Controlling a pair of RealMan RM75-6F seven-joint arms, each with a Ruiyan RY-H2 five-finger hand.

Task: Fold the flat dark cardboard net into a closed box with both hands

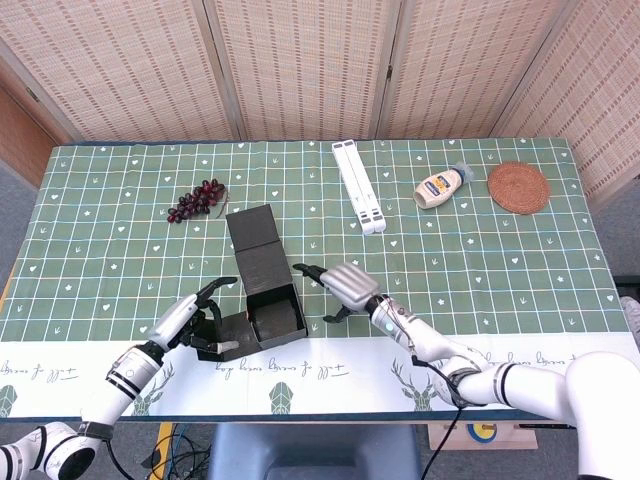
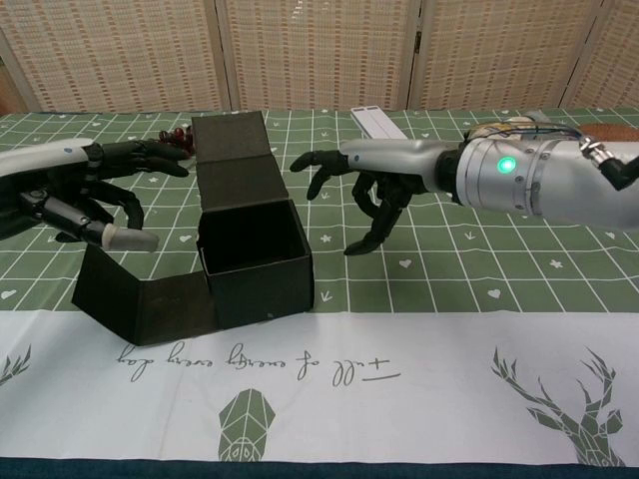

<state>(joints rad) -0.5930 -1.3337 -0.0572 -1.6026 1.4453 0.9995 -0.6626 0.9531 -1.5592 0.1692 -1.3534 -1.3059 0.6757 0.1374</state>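
**Half-formed box lies between the two hands**

By the near edge of the green checked cloth surface (image 1: pixel 480 270), the dark cardboard box (image 2: pixel 255 261) stands open-topped, its long axis running near to far. The left hand (image 2: pixel 85 195) hovers near the side flap (image 2: pixel 140 297). The right hand (image 2: pixel 374 195), fingers spread, holds nothing. The upright lid flap (image 2: pixel 232 150) lies farther off.

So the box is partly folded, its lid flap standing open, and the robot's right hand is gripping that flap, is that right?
Not quite. The box is partly folded with its lid flap open, but the right hand hovers beside it, touching nothing. The chest view shows the gap.
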